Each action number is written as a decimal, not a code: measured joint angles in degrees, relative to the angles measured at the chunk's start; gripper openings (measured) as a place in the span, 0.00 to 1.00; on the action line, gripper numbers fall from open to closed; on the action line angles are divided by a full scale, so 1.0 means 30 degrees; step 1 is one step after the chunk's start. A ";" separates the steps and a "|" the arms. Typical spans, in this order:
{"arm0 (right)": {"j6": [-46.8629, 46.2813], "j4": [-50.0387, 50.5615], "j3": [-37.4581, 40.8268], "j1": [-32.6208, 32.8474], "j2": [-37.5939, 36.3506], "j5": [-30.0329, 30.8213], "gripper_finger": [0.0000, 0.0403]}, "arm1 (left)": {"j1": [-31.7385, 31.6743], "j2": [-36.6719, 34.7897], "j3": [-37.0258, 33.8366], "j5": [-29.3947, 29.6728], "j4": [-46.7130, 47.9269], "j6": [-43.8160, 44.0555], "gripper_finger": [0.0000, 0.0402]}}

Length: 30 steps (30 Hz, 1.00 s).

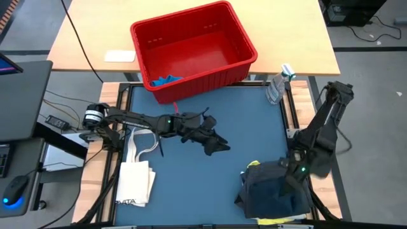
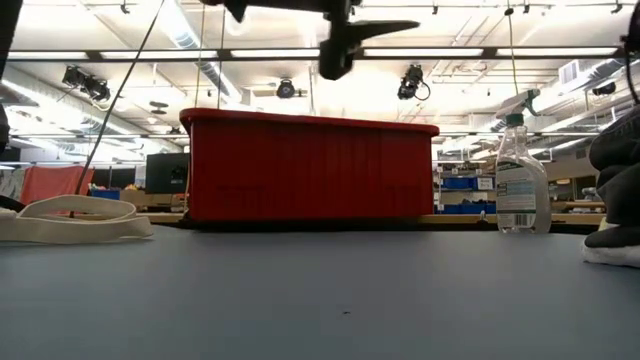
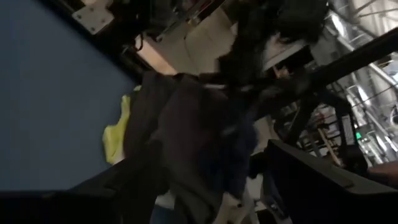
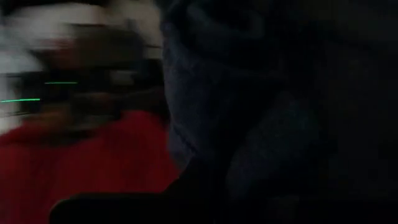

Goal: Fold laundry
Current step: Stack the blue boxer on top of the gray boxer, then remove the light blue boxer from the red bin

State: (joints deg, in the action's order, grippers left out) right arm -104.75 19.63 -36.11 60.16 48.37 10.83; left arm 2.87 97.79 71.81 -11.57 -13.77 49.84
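The laundry lies heaped at the table's near right: a dark grey garment (image 1: 264, 184) and navy cloth (image 1: 283, 197), yellow (image 1: 254, 165) and white edges peeking out. In the left wrist view the heap shows as grey (image 3: 180, 124) with yellow (image 3: 115, 140). My right gripper (image 1: 287, 177) is shut, raised over the heap. My left gripper (image 1: 216, 143) hangs open and empty above the table's middle, high in the low view (image 2: 345, 45). My right gripper is shut in the navy cloth, which fills the wrist view right before the fingers. The cloth and the gripper itself hide the place of contact, so the part held cannot be told. It comes slanting down from the table's right side.
A red bin (image 1: 191, 44) stands at the far edge with blue cloth (image 1: 166, 81) inside. A spray bottle (image 1: 278, 86) stands at the far right corner. A cream tote bag (image 1: 135, 181) lies near left, handles (image 2: 70, 215) spread. Bare blue table lies between the arms.
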 joint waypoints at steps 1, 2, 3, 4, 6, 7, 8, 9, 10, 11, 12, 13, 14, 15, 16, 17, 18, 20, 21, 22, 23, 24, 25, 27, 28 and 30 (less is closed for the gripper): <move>-0.0460 0.0675 0.0301 0.0409 0.0204 -0.0009 0.05 | 0.0000 0.0161 0.0069 0.0007 -0.0137 0.0082 0.72; -0.0799 0.0853 0.0594 0.0698 0.0365 0.0179 0.05 | 0.0000 0.0225 0.0073 0.0000 0.0081 0.0230 0.72; -0.1150 0.0833 0.0846 0.0948 0.0473 0.0450 0.06 | 0.0000 0.0315 0.0073 0.0000 0.0072 0.0401 0.72; -0.1562 0.0914 0.1109 0.1118 0.0592 0.0541 0.08 | 0.0000 0.0464 0.0088 0.0011 -0.0056 0.0533 0.72; -0.2350 0.1568 0.1541 0.1356 0.0703 0.0592 0.15 | 0.0000 0.0591 0.0102 0.0053 0.0011 0.0876 0.72; -0.2486 0.1645 0.1650 0.1452 0.0679 0.0649 0.18 | 0.0000 0.0615 0.0102 0.0060 0.0085 0.0988 0.72; -0.2516 0.1644 0.1656 0.1556 0.0606 0.0726 0.22 | 0.0000 0.0615 0.0102 0.0103 0.0084 0.1021 0.72; -0.2527 0.1809 0.1630 0.1650 0.0473 0.0713 0.26 | 0.0000 0.0608 0.0102 0.0138 0.0017 0.1028 0.72; -0.2527 0.2305 0.1545 0.1742 0.0327 0.0610 0.29 | -0.0005 0.0600 0.0102 0.0146 -0.0032 0.1028 0.72; -0.2530 0.2878 0.1382 0.1828 0.0175 0.0535 0.32 | -0.0052 0.0600 0.0102 0.0153 -0.0035 0.1028 0.72; -0.2528 0.3418 0.1170 0.1910 -0.0026 0.0412 0.34 | -0.0097 0.0600 0.0102 0.0153 -0.0011 0.1028 0.72; -0.2535 0.3958 0.0921 0.2011 -0.0283 0.0192 0.36 | -0.0163 0.0600 0.0102 0.0148 0.0060 0.1033 0.72; -0.2534 0.4505 0.0646 0.2116 -0.0549 -0.0088 0.38 | -0.0230 0.0600 0.0102 0.0138 0.0084 0.1035 0.72; -0.2509 0.4997 0.0371 0.2228 -0.0773 -0.0290 0.40 | -0.0313 0.0600 0.0102 0.0130 0.0071 0.1034 0.72; -0.2456 0.5437 0.0102 0.2337 -0.0979 -0.0413 0.41 | -0.0420 0.0600 0.0102 0.0127 0.0092 0.1028 0.72; -0.2447 0.5905 -0.0196 0.2448 -0.1175 -0.0410 0.42 | -0.0524 0.0600 0.0102 0.0130 0.0106 0.1021 0.72; -0.2441 0.6297 -0.0511 0.2551 -0.1394 -0.0394 0.43 | -0.0625 0.0600 0.0102 0.0124 0.0134 0.1021 0.72; -0.2440 0.7031 -0.1109 0.2708 -0.1764 -0.0364 0.45 | -0.0928 0.0514 0.0102 0.0000 0.0157 0.0897 0.72; -0.2379 0.7443 -0.1364 0.2731 -0.1938 -0.0324 0.45 | -0.1091 0.0417 0.0102 -0.0150 0.0297 0.0679 0.72; -0.2166 0.7778 -0.1584 0.2730 -0.2091 -0.0245 0.45 | -0.1305 0.0350 0.0123 -0.0336 0.0306 0.0541 0.72; -0.1962 0.7954 -0.1804 0.2727 -0.2272 -0.0083 0.45 | -0.1544 0.0187 0.0271 -0.0551 0.0580 0.0466 0.72; -0.1738 0.8027 -0.2021 0.2727 -0.2474 0.0144 0.45 | -0.1786 -0.0021 0.0391 -0.0753 0.1119 0.0282 0.72; -0.1458 0.8042 -0.2191 0.2719 -0.2705 0.0544 0.45 | -0.2032 -0.0135 0.0672 -0.1019 0.1737 -0.0122 0.71; -0.0832 0.7978 -0.2459 0.2733 -0.3146 0.1773 0.45 | -0.2528 -0.0551 0.1483 -0.1220 0.3473 -0.1020 0.69; -0.0566 0.8040 -0.2546 0.2727 -0.3367 0.2741 0.45 | -0.2780 -0.0734 0.1994 -0.1351 0.4741 -0.1682 0.68; 0.0012 0.7862 -0.2636 0.2712 -0.3807 0.5022 0.45 | -0.3382 -0.1049 0.3350 -0.1364 0.7208 -0.3183 0.66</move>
State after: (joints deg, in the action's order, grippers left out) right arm -104.72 43.21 -44.02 68.29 36.95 25.90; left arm -7.27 94.64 81.86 -15.67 7.85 40.29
